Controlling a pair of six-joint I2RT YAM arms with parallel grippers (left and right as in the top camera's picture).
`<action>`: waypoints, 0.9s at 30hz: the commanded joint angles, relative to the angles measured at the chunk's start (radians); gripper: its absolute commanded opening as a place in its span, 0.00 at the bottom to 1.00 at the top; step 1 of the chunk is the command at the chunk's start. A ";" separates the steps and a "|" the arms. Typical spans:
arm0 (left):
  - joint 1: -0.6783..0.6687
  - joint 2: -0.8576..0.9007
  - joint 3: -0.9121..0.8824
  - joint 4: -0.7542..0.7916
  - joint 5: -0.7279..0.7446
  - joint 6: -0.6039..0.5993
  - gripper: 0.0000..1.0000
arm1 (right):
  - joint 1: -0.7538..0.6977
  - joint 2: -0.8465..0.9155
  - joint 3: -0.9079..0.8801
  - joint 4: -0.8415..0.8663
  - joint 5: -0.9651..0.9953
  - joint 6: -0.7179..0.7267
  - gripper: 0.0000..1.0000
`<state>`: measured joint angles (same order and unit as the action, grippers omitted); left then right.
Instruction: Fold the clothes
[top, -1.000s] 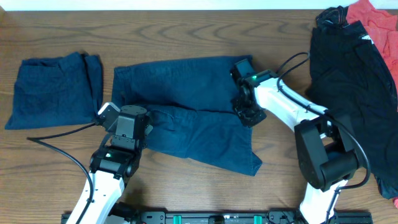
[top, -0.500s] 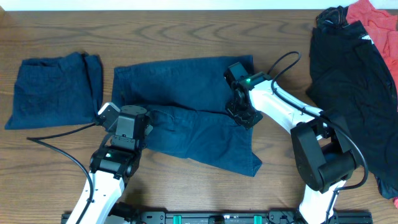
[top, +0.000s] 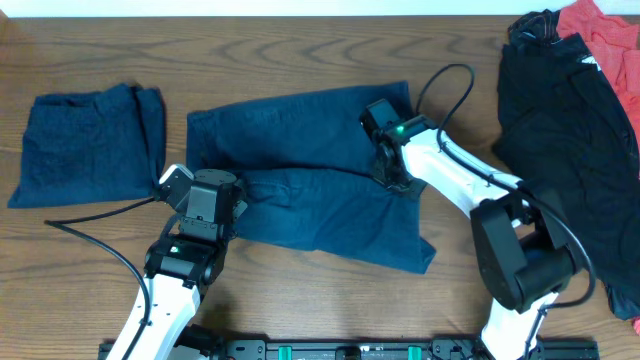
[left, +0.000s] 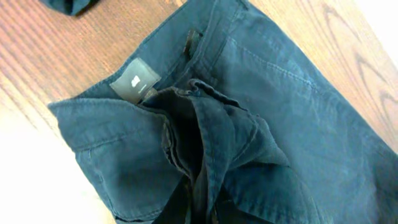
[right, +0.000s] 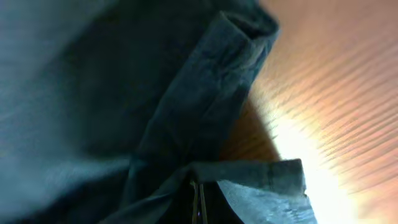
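Dark navy shorts (top: 310, 190) lie spread in the middle of the table, their two legs side by side. My left gripper (top: 238, 200) is shut on the bunched waistband (left: 205, 149), next to the pale label (left: 134, 84). My right gripper (top: 392, 178) is shut on the hem of the shorts (right: 249, 177) at their right end. A second navy garment (top: 85, 145) lies folded at the far left.
A black garment (top: 570, 130) and a red one (top: 605, 35) lie piled at the right edge. Cables trail from both arms. Bare wood shows along the back and front of the table (top: 300, 40).
My right gripper has pulled the hem to the right and slightly back, flattening and stretching the near leg. The left gripper has stayed put on the waistband.
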<state>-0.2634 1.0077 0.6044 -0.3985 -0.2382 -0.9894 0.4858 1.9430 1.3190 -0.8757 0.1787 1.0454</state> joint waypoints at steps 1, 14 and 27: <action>0.005 -0.006 0.017 0.021 -0.008 0.029 0.06 | 0.005 -0.114 0.066 -0.003 0.109 -0.194 0.01; 0.078 -0.045 0.034 0.158 -0.062 0.058 0.06 | -0.001 -0.256 0.210 0.006 0.237 -0.376 0.01; 0.175 0.040 0.034 0.369 -0.062 0.058 0.06 | -0.054 -0.252 0.266 0.311 0.258 -0.571 0.01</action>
<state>-0.1112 1.0058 0.6075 -0.0704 -0.2386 -0.9424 0.4641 1.6947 1.5608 -0.5983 0.3531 0.5610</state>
